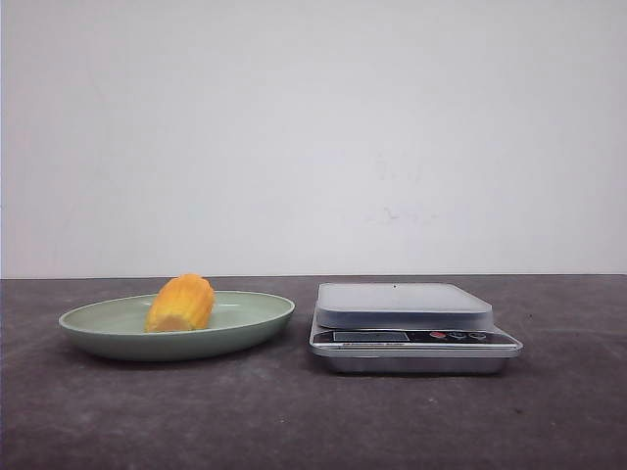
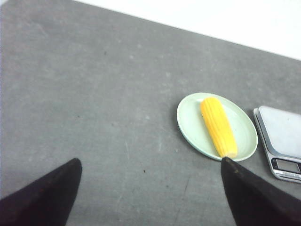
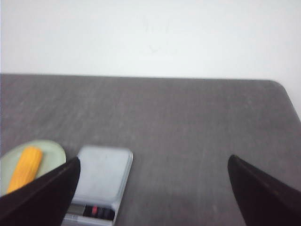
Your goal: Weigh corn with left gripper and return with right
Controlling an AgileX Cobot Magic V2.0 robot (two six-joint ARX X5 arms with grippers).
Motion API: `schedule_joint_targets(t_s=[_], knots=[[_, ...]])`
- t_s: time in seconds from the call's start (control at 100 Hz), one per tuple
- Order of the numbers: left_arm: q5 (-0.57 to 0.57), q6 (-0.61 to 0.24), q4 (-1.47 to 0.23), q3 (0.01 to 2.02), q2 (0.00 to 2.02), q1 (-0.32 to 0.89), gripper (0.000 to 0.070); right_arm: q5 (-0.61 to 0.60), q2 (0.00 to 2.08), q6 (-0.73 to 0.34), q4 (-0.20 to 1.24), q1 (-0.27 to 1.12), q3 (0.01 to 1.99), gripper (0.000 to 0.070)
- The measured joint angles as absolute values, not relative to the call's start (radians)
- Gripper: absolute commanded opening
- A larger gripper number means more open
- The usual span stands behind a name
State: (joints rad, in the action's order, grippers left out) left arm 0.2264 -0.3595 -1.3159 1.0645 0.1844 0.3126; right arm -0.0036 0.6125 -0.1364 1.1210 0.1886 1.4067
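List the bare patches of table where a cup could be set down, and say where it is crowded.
Bare table lies in front of the plate and scale, and right of the scale. The scale top is bare too. Crowded: the narrow gap between plate and scale, and the plate holding the corn.

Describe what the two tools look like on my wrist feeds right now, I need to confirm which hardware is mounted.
Only the fingers show. The left tool has two plain black, wedge-shaped fingers tapering to blunt tips. The right tool looks the same: matte black tapered fingers, slightly blurred. No cables, markings or pads are visible in either view, and the front view shows no arms.
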Motion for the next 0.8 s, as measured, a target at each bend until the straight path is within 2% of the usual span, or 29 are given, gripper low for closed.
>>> schedule_joint_targets(t_s=[0.04,0.11,0.16,0.19,0.22,0.25,0.29,0.3,0.48,0.8], knots=[[0.222,-0.360,-1.308,1.058,0.184,0.313,0.0551,-0.002,0.560,-0.148,1.124,0.189,1.369,0.0588],[0.217,-0.360,-1.296,1.056,0.184,0.313,0.0538,0.000,0.465,-0.170,1.127,0.189,1.292,0.0490],[0.217,-0.360,-1.281,1.056,0.184,0.313,0.0474,0.000,0.395,-0.181,1.128,0.189,1.235,0.0411],[0.217,-0.360,-1.269,1.056,0.184,0.313,0.0417,0.000,0.353,-0.186,1.129,0.189,1.201,0.0371],[0.217,-0.360,-1.256,1.056,0.184,0.313,0.0342,0.000,0.313,-0.191,1.130,0.189,1.168,0.0295],[0.217,-0.360,-1.243,1.056,0.184,0.313,0.0235,0.001,0.274,-0.195,1.131,0.189,1.134,0.0182],[0.217,-0.358,-1.230,1.056,0.184,0.313,0.0051,0.001,0.231,-0.201,1.135,0.189,1.093,0.0000],[0.217,-0.358,-1.227,1.056,0.184,0.313,0.0000,0.000,0.221,-0.203,1.134,0.189,1.083,0.0000],[0.216,-0.351,-1.186,1.056,0.184,0.313,0.0010,0.001,0.156,-0.214,1.082,0.187,0.953,0.0011],[0.216,-0.350,-1.189,1.056,0.184,0.313,0.0016,0.000,0.157,-0.217,1.080,0.187,0.945,0.0012]])
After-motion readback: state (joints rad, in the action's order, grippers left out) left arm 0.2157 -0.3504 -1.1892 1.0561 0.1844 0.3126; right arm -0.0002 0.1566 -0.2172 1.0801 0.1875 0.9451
